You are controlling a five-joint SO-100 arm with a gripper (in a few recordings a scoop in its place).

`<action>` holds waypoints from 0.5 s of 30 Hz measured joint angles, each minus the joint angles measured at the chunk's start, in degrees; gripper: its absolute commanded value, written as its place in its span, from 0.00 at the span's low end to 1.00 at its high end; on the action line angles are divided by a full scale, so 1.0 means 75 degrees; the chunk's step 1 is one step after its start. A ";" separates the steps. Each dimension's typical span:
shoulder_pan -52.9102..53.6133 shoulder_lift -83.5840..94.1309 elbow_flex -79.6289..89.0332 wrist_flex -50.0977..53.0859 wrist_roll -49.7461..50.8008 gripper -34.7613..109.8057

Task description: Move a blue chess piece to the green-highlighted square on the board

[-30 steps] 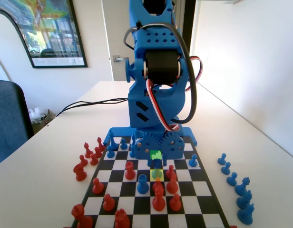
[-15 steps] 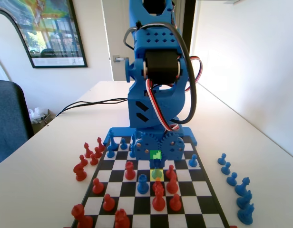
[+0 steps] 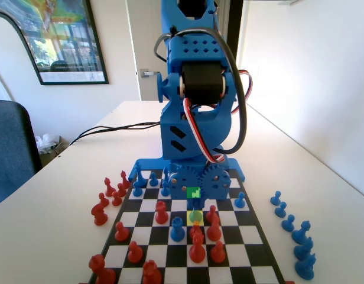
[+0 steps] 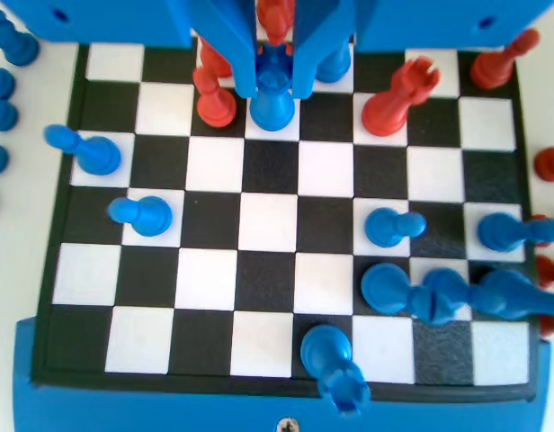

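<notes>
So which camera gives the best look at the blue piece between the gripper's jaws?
The wrist view: the blue chess piece stands upright between the jaws of the gripper. The fixed view shows little of it, just a blurred shape at the yellow square.

From my remote station I see the blue arm standing at the board's twelve o'clock end. The green-highlighted square glows at its base, a yellow square directly at six o'clock of it. Captured blue pieces line the table at three o'clock.
</notes>
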 measured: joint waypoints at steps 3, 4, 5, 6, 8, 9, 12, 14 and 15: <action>-0.0035 0.0328 0.0047 0.0199 -0.0070 0.25; -0.0059 0.0410 0.0094 0.0234 -0.0059 0.25; -0.0117 0.0516 0.0199 0.0258 -0.0070 0.25; -0.0176 0.0621 0.0258 0.0352 -0.0070 0.25; -0.0199 0.0844 0.0457 0.0375 -0.0070 0.25; -0.0199 0.0949 0.0598 0.0352 -0.0070 0.25; -0.0199 0.1230 0.1008 0.0352 -0.0105 0.25; -0.0316 0.1453 0.1324 0.0352 -0.0176 0.25; -0.0340 0.1535 0.1477 0.0352 -0.0188 0.25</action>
